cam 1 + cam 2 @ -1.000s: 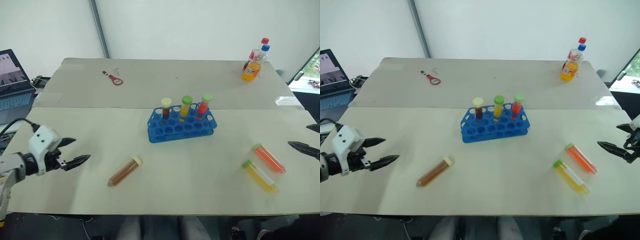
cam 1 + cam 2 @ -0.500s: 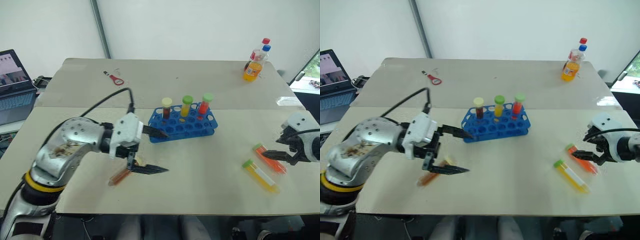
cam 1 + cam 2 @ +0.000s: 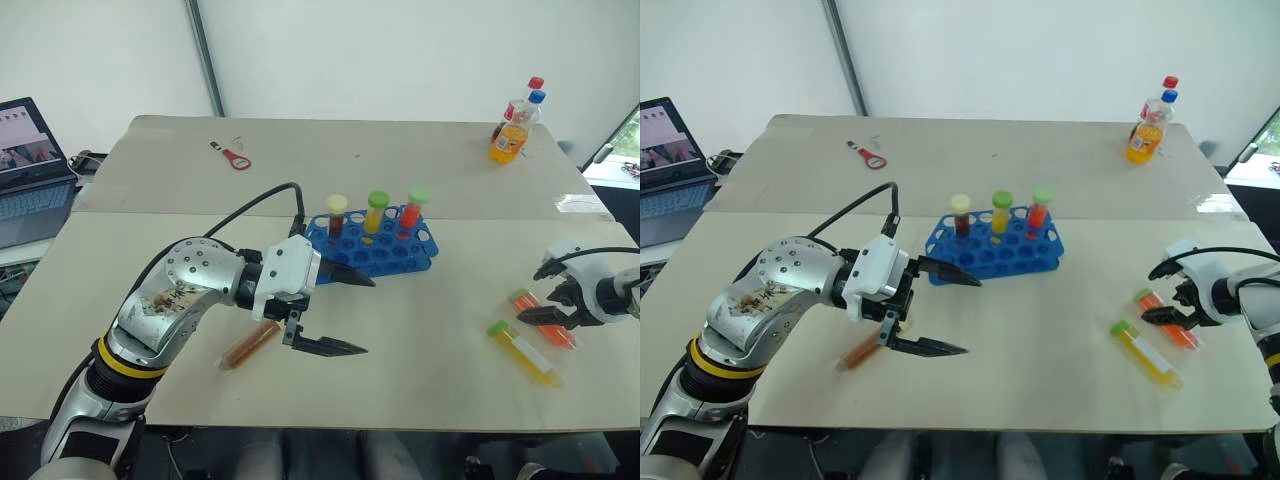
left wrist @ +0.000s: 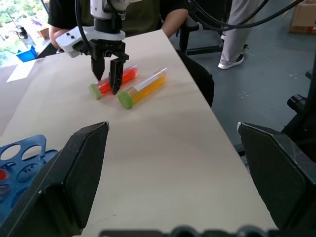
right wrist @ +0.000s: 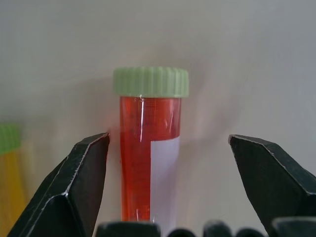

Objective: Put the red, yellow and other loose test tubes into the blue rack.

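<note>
Now the right gripper (image 3: pixel 549 316) (jaws apart) straddles the red tube (image 5: pixel 148 148).

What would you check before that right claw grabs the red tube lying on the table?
1. Right gripper astride the red tube: ok, a finger on each side.
2. Jaws wide enough: ok, gaps on both sides of the tube.
3. Fingers touching the tube: not ok yet, none touches.
4. Yellow tube out of the way: ok, it lies beside the red one, outside the jaws.
5. Free holes in the rack: ok, three tubes stand in the back row and the front holes are open.
6. Left gripper out of the way: ok, it is open, near the brown tube, far from the right side.
</note>
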Controlling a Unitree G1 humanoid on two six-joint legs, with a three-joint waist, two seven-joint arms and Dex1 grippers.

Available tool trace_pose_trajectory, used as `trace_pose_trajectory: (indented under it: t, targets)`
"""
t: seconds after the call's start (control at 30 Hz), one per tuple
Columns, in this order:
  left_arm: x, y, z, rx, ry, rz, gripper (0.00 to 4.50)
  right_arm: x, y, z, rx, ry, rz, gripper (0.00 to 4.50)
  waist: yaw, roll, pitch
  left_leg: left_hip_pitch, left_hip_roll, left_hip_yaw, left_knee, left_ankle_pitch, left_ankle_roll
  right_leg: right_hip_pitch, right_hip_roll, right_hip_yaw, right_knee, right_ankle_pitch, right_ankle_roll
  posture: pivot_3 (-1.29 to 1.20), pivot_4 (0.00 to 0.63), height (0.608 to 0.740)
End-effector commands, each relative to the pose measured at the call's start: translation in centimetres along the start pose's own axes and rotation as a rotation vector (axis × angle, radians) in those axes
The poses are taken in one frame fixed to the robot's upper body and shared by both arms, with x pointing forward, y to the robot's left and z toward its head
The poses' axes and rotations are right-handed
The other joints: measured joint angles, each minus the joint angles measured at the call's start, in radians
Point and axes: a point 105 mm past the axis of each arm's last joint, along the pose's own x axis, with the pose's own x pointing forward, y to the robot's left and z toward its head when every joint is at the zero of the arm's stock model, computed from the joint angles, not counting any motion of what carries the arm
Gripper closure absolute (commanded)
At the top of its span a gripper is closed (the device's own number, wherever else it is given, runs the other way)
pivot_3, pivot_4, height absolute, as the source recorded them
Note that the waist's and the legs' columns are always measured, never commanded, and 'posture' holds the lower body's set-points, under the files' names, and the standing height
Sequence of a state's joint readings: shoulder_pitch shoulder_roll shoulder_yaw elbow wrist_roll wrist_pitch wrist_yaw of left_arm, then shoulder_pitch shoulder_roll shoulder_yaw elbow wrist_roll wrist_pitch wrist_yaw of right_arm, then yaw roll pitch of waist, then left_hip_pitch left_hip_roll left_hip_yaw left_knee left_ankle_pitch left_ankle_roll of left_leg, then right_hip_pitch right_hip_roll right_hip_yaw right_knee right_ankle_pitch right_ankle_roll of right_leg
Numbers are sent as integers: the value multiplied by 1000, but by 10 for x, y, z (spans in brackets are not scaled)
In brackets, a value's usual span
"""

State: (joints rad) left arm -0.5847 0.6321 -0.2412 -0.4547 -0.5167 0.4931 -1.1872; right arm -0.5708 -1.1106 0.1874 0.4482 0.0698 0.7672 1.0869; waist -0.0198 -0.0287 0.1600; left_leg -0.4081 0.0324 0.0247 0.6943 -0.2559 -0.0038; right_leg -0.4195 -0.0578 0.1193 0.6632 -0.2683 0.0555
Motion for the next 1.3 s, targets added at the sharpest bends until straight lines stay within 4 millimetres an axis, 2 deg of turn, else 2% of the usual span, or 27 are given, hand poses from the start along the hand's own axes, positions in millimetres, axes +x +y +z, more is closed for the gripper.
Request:
trace_pose_trajectory:
  t: [0.03,0.2,0.23,0.27,0.33,0.43,0.6,0.7,0.77,0.8,0.9,1.03,1.3]
  targets:
    - [-1,0,5,42,-11,10,0,-3,-6,1,10,-2,-12,1350,1,0,0,0,0,0,0,0,0,0,0,0,0,0,0,0,150,719]
    - [-8,10,-1,8,-12,86,0,-12,-6,15,6,-65,0,3120,2,0,0,0,0,0,0,0,0,0,0,0,0,0,0,0,150,719]
    - [-9,10,-2,4,-11,91,0,-14,-5,16,4,-71,8,3426,2,0,0,0,0,0,0,0,0,0,0,0,0,0,0,0,150,719]
    - [-10,11,-3,5,-8,97,0,-16,-4,17,3,-77,12,3507,2,0,0,0,0,0,0,0,0,0,0,0,0,0,0,0,150,719]
    - [-13,12,-7,-3,2,121,0,-23,1,23,5,-112,25,3508,2,0,0,0,0,0,0,0,0,0,0,0,0,0,0,0,150,719]
    - [-29,16,-16,-40,28,201,0,-43,19,57,-43,-276,46,3508,2,1,0,-1,0,-1,0,-1,1,-1,0,0,1,0,0,0,150,719]
    - [-49,25,-23,-76,17,346,0,-82,55,126,-174,-781,0,3508,-5,1,0,-1,1,-2,0,-1,1,-1,1,-1,1,0,0,0,150,719]
    - [-55,29,-25,-108,1,412,0,-94,75,141,-186,-992,-9,3508,3,1,0,-2,1,-5,0,-1,1,-1,1,-3,1,0,0,0,150,719]
    - [-57,30,-27,-133,-15,441,0,-90,92,145,-215,-1073,-8,3508,14,1,0,-6,0,-8,1,-1,1,-1,-1,-7,1,0,0,0,150,719]
    - [-57,29,-26,-142,-41,447,0,-89,95,147,-177,-1122,-18,3508,17,1,0,-7,-1,-10,2,-1,1,-1,-1,-9,1,0,0,0,150,719]
    - [-56,28,-23,-157,-88,457,0,-83,97,152,-87,-1199,-52,3508,19,1,0,-8,-1,-11,2,0,0,-2,-2,-10,1,0,0,0,150,719]
    - [-48,27,-22,-196,-100,461,0,-49,102,154,4,-1273,-176,3509,12,0,-1,-8,-1,-13,2,0,-1,-2,-2,-12,2,0,0,0,150,719]
    - [-44,12,-29,-206,-49,406,0,-28,114,165,57,-1315,-188,3509,-1,2,0,-7,0,-15,0,1,-1,-2,-1,-14,2,1,-1,0,150,719]
